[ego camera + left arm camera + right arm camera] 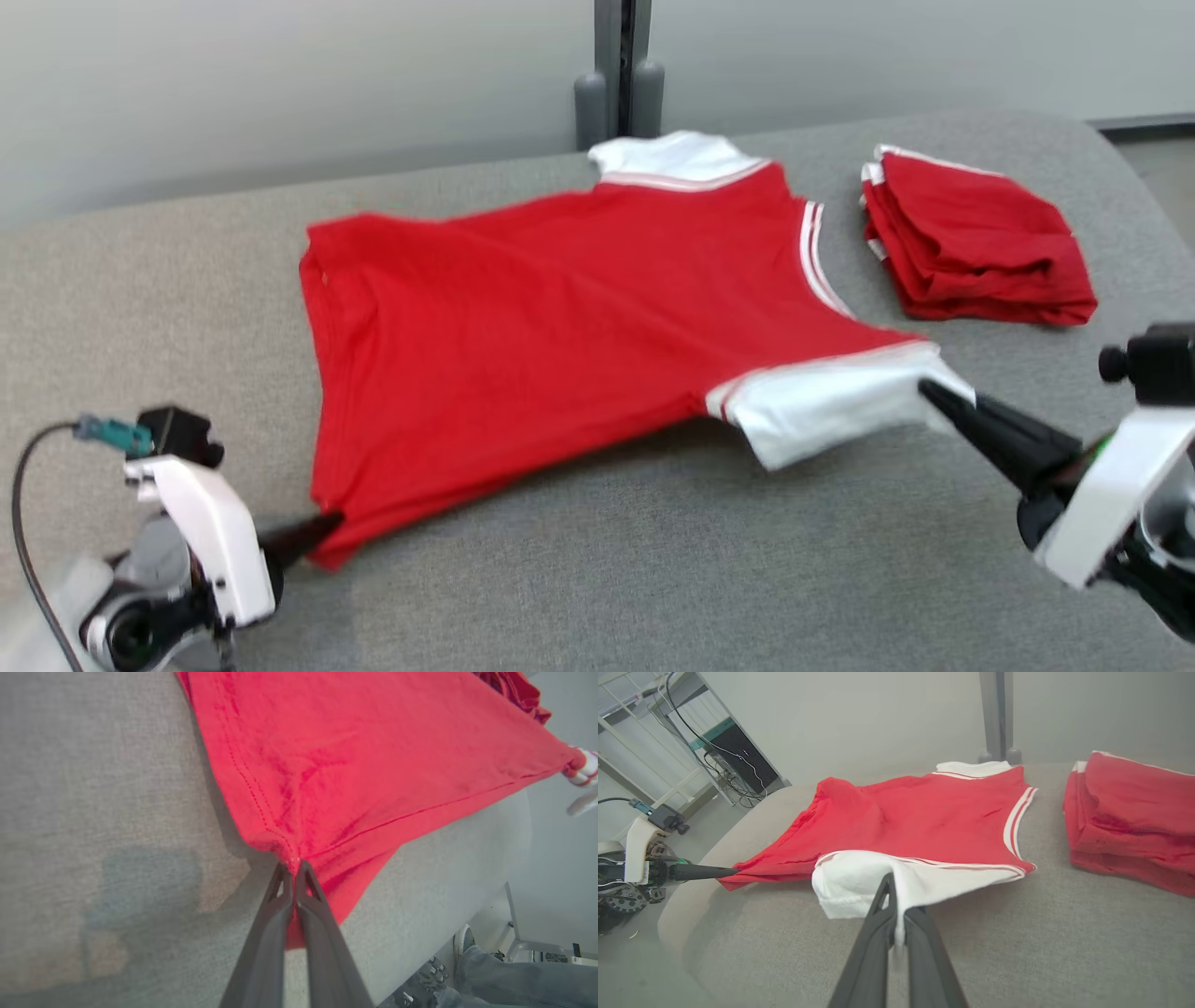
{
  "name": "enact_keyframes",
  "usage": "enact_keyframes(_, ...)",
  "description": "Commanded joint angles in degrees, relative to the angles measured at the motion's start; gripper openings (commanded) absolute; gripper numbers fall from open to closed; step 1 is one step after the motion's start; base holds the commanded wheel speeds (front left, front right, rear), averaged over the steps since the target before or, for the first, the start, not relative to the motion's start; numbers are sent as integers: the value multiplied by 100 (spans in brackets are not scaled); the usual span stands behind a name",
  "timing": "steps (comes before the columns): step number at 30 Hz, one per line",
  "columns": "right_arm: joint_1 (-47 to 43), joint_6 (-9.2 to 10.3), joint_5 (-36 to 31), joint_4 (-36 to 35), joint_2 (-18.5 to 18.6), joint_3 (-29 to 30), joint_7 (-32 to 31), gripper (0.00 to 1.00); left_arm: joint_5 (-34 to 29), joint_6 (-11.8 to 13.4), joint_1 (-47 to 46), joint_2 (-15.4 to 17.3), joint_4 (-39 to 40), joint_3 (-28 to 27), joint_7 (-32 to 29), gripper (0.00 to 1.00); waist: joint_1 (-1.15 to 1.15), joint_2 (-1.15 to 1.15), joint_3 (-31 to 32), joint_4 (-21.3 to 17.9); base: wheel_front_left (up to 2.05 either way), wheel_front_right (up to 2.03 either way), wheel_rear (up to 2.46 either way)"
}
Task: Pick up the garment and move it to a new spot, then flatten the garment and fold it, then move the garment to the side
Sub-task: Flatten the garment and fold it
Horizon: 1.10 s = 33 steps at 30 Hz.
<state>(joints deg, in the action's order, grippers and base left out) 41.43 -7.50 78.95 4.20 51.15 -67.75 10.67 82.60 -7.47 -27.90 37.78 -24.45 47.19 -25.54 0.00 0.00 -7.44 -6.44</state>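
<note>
Red shirt [560, 345] spread on a grey surface [597, 588], pinched at two corners.
Near hem corner clamped in the left claw [322, 527], white sleeve [831, 406] clamped in the right claw [932, 392] — thin, limp, light cloth, likely to sag between grips, best taken at hems. Just beyond the right grip, a folded red pile [976, 243]; open room along the near side, rounded surface edge close by the left claw.

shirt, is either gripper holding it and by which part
Both hold the shirt: the left gripper pinches a corner of the bottom hem, the right gripper pinches the edge of the white sleeve.
</note>
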Motion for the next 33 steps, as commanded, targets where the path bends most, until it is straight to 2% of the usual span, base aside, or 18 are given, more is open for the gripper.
enact_keyframes(1, -129, 0, 52, -46, 90, -27, -64, 0, 26, -2, 139, 92, 57, 24, -23, 0, 0, 0, 256, -53, 0, 0, 0)
enact_keyframes(5, -477, 0, 268, -351, 396, -130, -385, 0, 30, 93, 654, 335, 479, 252, -208, 0, 0, 0, 555, -48, 0, 0, 0)
enact_keyframes(12, -1005, 0, 700, -900, 931, -229, -901, 0, -189, 426, 1286, 791, 1465, 555, -295, 0, 0, 0, 802, 18, 0, 0, 0)
enact_keyframes(18, -1281, -1, 944, -1214, 1260, -201, -925, 0, -49, 655, 1585, 999, 2145, 522, -232, 0, 0, 0, 829, 98, 0, 0, 0)
enact_keyframes(24, -1170, 0, 961, -1208, 1206, -182, -1102, 0, 121, 759, 1551, 1026, 2317, 400, -221, 0, 0, 0, 782, 133, 0, 0, 0)
enact_keyframes(33, -733, -1, 1942, -852, 913, -198, -2168, 0, 448, 787, 1043, 839, 2043, 209, -612, 0, 0, 0, 413, 265, 0, 0, 0)
